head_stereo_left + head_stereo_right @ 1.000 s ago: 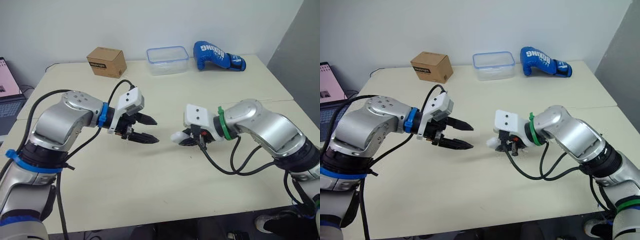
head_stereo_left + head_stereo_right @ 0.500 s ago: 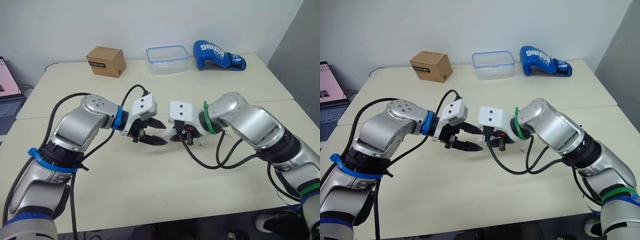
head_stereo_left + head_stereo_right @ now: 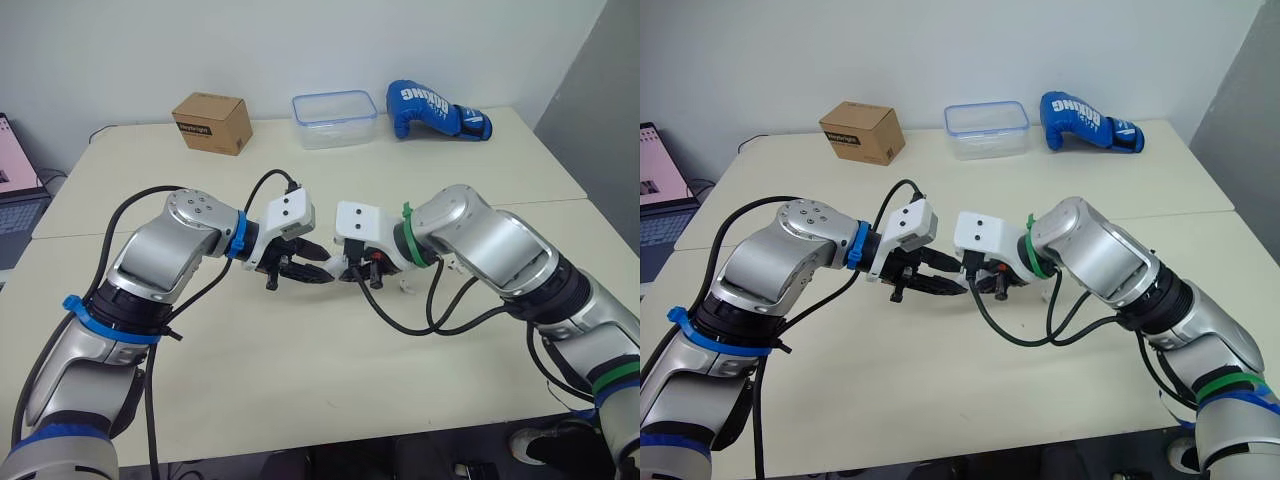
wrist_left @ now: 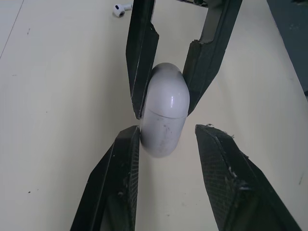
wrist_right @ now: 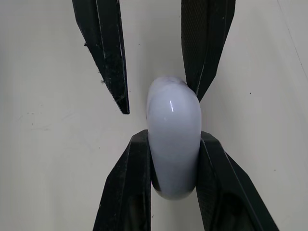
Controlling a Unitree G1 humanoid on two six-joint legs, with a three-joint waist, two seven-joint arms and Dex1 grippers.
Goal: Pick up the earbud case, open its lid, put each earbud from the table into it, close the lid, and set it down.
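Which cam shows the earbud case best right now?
Left wrist view: the earbud case shows nearly whole, lid seam included, pinched by the right hand. Right wrist view has one end hidden between that hand's fingers. Eye views: left hand and right mostly hide it.

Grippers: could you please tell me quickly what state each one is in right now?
Left gripper: open, its fingers around one end of the earbud case.
Right gripper: shut on the earbud case.

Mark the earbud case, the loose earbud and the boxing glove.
earbud case (image 5: 173,144), right wrist view, shell's middle.
earbud (image 4: 119,8), left wrist view, white body.
boxing glove (image 3: 435,112), left eye view, blue middle.
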